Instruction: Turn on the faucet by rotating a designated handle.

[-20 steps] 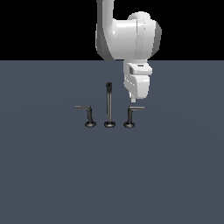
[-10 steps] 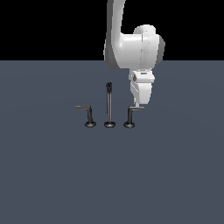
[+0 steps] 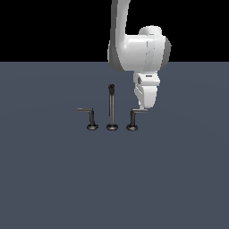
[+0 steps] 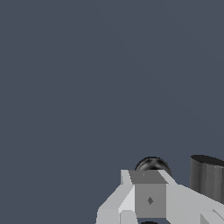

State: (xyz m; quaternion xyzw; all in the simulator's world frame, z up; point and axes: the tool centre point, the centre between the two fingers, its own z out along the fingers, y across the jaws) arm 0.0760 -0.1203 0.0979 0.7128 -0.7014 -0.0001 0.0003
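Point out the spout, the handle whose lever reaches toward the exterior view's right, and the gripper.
spout [image 3: 111, 107]: exterior view, mid-shaft.
handle [image 3: 132, 117]: exterior view, upright post.
gripper [image 3: 144, 106]: exterior view, fingertips.

One faucet [image 3: 112, 112] stood on the table [image 3: 112, 179], made up of three separate dark metal pieces, each on its own round base, so there were three bases in all. Of those pieces, one was a tall straight spout [image 3: 111, 107] and two were shorter L-shaped ones: the handle [image 3: 133, 117] and its mirrored handle [image 3: 89, 117]. One white robot arm [image 3: 138, 49] was in the scene, and the table carried no other kind of object.
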